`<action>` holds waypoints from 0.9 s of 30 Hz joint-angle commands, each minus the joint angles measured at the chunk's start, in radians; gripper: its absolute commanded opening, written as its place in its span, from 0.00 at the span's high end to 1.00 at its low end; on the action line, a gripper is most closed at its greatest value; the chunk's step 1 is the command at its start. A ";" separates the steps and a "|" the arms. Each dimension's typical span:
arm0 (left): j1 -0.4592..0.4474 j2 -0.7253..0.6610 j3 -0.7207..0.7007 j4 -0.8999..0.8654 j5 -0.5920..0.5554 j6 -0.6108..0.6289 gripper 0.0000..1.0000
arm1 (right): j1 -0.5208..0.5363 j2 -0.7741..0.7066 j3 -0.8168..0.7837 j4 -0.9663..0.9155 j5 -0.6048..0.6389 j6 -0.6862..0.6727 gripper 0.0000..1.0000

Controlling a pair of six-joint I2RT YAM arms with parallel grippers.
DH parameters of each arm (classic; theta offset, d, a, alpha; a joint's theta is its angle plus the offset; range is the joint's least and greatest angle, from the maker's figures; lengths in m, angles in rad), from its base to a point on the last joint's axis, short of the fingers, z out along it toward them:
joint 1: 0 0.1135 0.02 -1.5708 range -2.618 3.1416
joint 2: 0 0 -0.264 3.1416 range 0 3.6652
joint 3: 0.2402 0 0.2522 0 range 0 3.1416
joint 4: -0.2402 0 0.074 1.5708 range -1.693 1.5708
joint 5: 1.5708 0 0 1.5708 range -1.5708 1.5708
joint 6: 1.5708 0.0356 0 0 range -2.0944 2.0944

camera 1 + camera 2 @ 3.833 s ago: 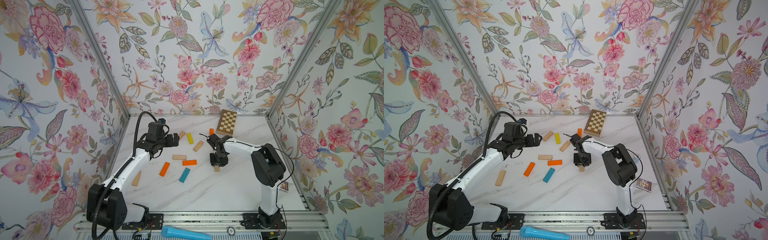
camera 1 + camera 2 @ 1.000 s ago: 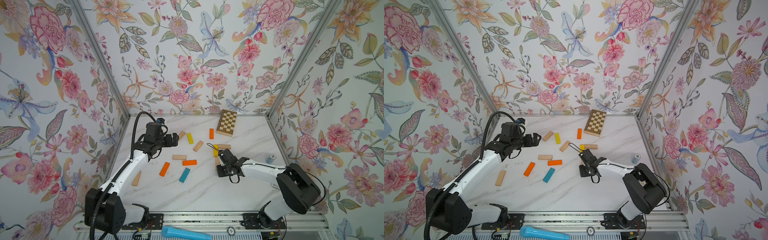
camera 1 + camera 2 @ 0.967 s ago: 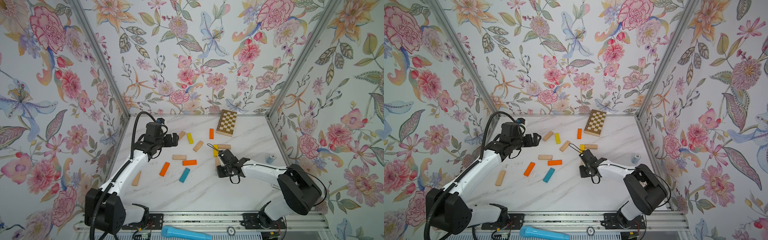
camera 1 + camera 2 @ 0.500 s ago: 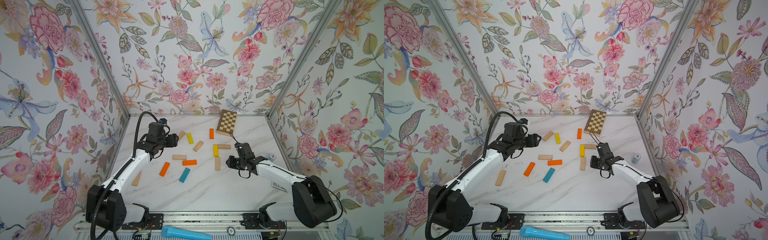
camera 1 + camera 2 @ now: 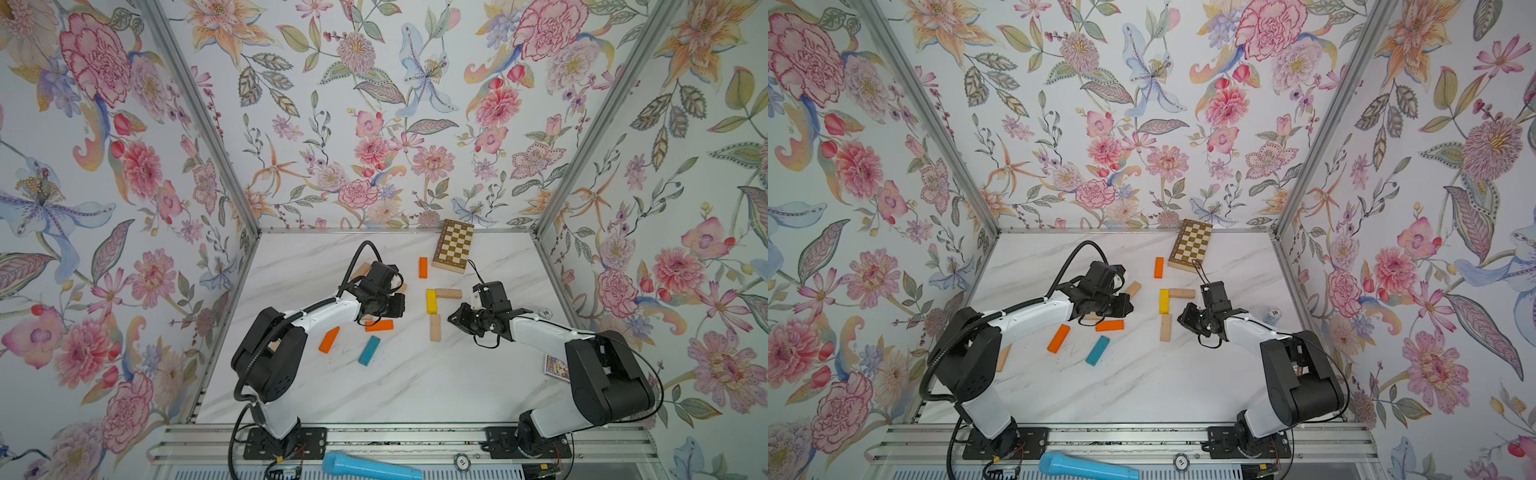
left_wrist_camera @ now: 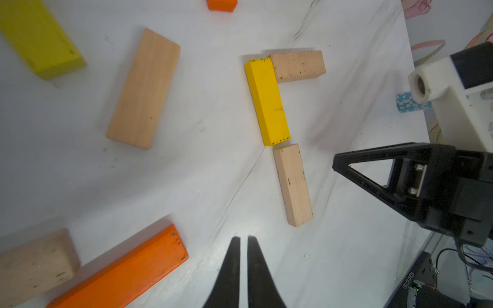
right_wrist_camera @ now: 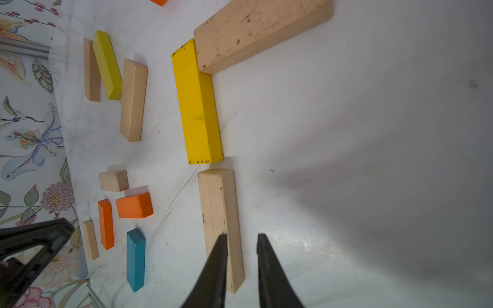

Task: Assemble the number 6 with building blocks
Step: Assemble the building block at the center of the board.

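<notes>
Marble first: looking over the white table (image 5: 415, 386), counting two arms reaching across it. Watching the left gripper (image 5: 399, 306) having swung in from the back-left corner, now hanging over bare table just beside an orange block (image 5: 379, 325), jaws having snapped together on nothing. Watching the right gripper (image 5: 452, 321) having backed off the lower stem block (image 5: 435, 327), now hovering just beside it with jaws narrowly parted and empty.

Reading that as one more piece laid and released: finding the number 6 (image 5: 1164, 309) right of centre, standing at three blocks of six. Seeing a beige top bar (image 5: 449, 294), a yellow block (image 5: 431, 301) running down from its end, and the beige stem block carrying on below with a slight gap. Judging the square loop as not yet begun, and the left arm as lining up for the next piece.

Counting one chequered board (image 5: 454, 251) by the back wall and one light-blue microphone (image 5: 370, 468) on the front rail. Counting twelve building blocks (image 7: 133, 100) in the right wrist view: six beige, three orange, two yellow, one teal block (image 7: 136, 260). Finding nine lying loose, left of the figure. Ending on one small chip stack (image 5: 545, 312) by the right arm.
</notes>
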 commanded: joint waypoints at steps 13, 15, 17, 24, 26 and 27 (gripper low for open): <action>-0.050 0.244 0.135 0.028 0.161 -0.039 1.00 | 0.041 0.051 -0.049 0.067 -0.039 0.076 0.82; -0.053 0.258 0.147 0.009 0.162 -0.028 1.00 | 0.049 0.060 -0.051 0.073 -0.034 0.086 0.83; -0.057 0.267 0.154 -0.003 0.161 -0.017 1.00 | 0.054 0.071 -0.057 0.085 -0.032 0.093 0.83; -0.067 0.298 0.173 -0.023 0.184 0.000 1.00 | 0.065 0.112 -0.068 0.140 -0.052 0.116 0.84; -0.068 0.305 0.178 -0.026 0.188 0.003 1.00 | 0.067 0.115 -0.069 0.146 -0.054 0.121 0.84; -0.068 0.309 0.181 -0.027 0.191 0.003 1.00 | 0.069 0.114 -0.068 0.148 -0.055 0.122 0.84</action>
